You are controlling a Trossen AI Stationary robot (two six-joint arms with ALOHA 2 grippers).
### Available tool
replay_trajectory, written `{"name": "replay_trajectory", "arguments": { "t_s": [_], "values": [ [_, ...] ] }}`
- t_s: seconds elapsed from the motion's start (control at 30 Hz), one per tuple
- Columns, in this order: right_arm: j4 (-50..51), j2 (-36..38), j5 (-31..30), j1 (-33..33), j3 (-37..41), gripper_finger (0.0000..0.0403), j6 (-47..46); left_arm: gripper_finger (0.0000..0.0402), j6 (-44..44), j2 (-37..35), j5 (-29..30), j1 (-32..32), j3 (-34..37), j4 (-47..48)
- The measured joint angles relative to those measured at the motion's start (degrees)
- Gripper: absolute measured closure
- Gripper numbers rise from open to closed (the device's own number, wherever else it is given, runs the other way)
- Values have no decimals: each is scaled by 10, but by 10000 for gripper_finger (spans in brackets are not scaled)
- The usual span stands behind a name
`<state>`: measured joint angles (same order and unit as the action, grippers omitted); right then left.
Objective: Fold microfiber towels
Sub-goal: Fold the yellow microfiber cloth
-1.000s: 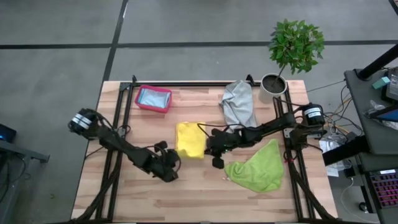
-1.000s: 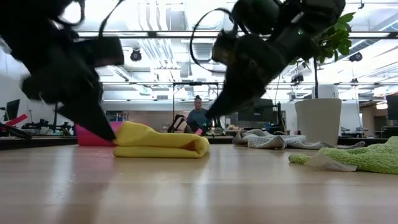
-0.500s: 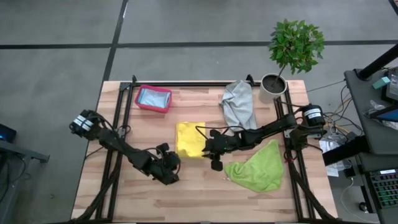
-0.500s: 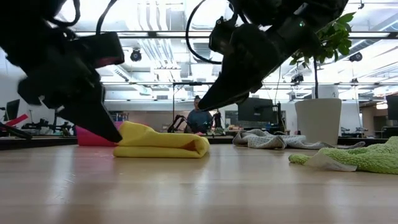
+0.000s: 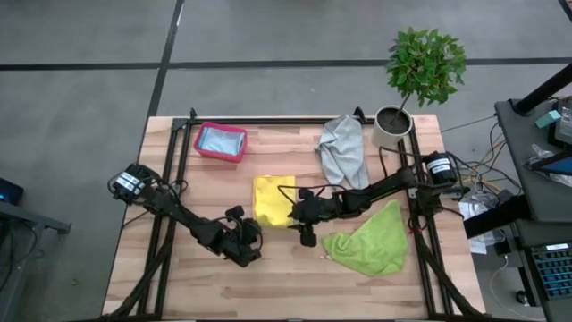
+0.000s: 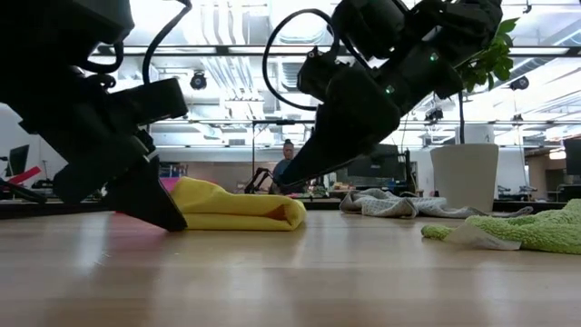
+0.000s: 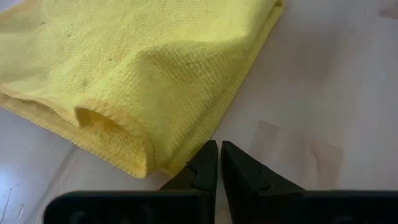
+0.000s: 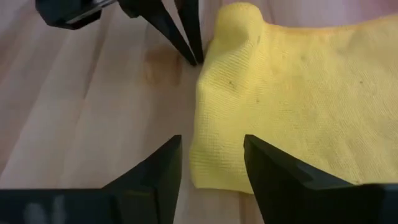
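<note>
Your folded yellow towel (image 5: 273,200) lies near the middle of the table (image 5: 179,286), a neat rectangle with one thick rolled edge. Your right gripper (image 8: 211,163) sits low at one corner of it, fingers spread apart with the towel's corner between them but not pinched. Your left gripper (image 7: 219,163) is down at the table beside the towel's near edge, fingers pressed together on nothing, tips just off the cloth. Further out, you have a lime green towel (image 5: 371,240) crumpled on the right side, a grey towel (image 5: 344,148) bunched toward the far edge, and a light blue towel (image 5: 220,139) lying inside the pink bin (image 5: 200,152). A potted plant (image 5: 420,72) stands at the far right corner.
</note>
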<state>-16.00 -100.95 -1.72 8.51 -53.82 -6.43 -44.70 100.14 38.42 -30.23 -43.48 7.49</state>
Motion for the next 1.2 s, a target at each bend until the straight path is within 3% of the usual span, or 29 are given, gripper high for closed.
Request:
{"name": "replay_trajectory", "arguments": {
  "t_s": [0.2, 0.3, 0.63, 0.97, 1.2],
  "values": [
    [-47, -35, -5, 0, 0, 243, 0, 394, 0, -5, -4, 1, 2, 1],
    [-55, -55, -35, 1, 0, 243, -1, 394, 0, -10, -4, 2, 2, 3],
    [-53, -57, -57, 1, 0, 251, -1, 394, 16, -18, -5, 1, 5, 5],
    [-53, -56, -43, 1, 0, 384, 11, 394, 15, -18, 11, 2, 9, 5],
    [-12, -32, -41, 1, -5, 389, 35, 394, -46, -19, 13, 2, 31, 0]
  ]
}}
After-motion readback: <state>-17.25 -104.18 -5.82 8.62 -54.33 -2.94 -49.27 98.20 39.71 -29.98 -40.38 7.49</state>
